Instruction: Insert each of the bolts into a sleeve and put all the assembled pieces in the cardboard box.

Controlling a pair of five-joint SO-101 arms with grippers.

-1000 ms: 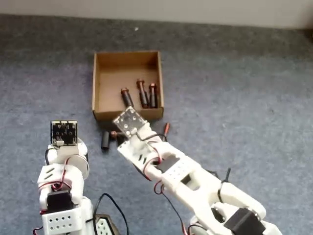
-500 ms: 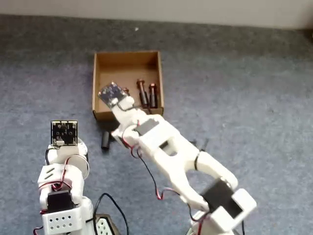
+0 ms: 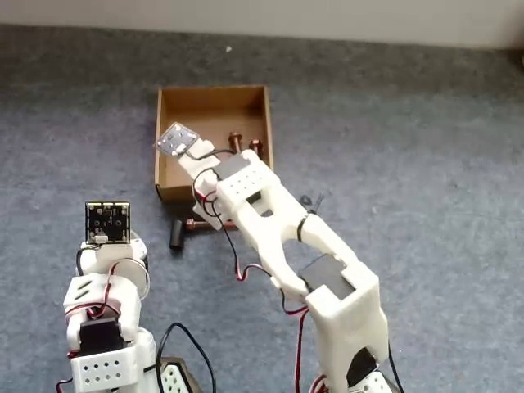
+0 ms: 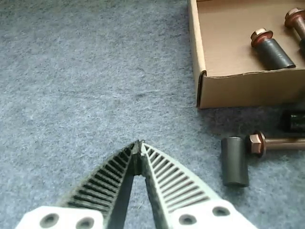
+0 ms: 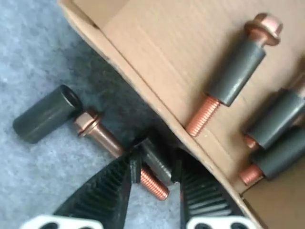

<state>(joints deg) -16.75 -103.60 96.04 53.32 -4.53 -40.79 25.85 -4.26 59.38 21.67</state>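
The cardboard box (image 3: 167, 107) holds three bolts in black sleeves, one of them (image 5: 233, 71) near its front wall. On the carpet in front of the box lie a loose black sleeve (image 3: 175, 235) and a bare copper bolt (image 3: 196, 223). My right gripper (image 5: 156, 153) hangs over the box's front wall, its fingers part open around another short black sleeve (image 5: 158, 161), just above the bolt's (image 5: 97, 133) threaded end. Farther left over bare carpet, my left gripper (image 4: 138, 144) is shut on nothing. The left wrist view shows the loose sleeve (image 4: 234, 161) and bolt (image 4: 274, 142) beside the box (image 4: 238, 88).
Grey carpet covers the whole table. Open carpet lies to the left and right of the box. My right arm (image 3: 278, 229) stretches diagonally across the middle, over the box's front edge.
My right arm has stretched forward and swung left, carrying its wrist from the carpet in front of the box to above the box's front left part. The left arm has kept still.
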